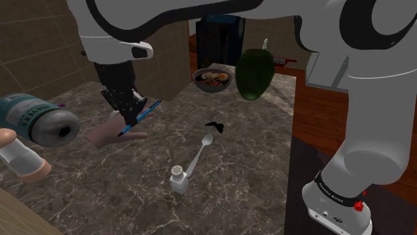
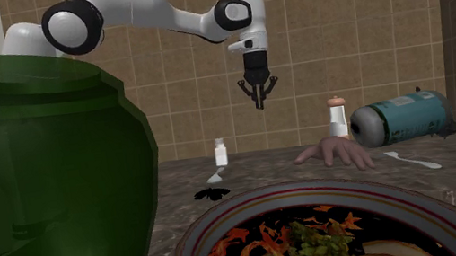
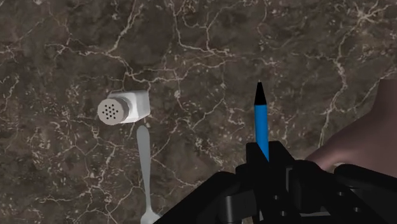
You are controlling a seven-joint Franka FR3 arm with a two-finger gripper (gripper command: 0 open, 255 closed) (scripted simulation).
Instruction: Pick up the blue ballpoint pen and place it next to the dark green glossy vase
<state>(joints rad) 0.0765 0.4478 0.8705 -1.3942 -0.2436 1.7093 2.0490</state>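
Two black fingers of the end effector [image 1: 128, 119] clamp the blue pen [image 1: 148, 111] above the table [image 1: 254, 167]; the dark green vase [image 1: 254, 73] stands well away from it. The teal can's [image 1: 37, 120] label is unreadable.

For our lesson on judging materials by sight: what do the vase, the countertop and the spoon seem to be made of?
Vase: dark green, probably glazed ceramic or glass; soft highlights suggest gloss.
Countertop: brown stone, marble-like; pale branching veins.
Spoon: plain pale grey, plastic or metal; the look leaves it open.
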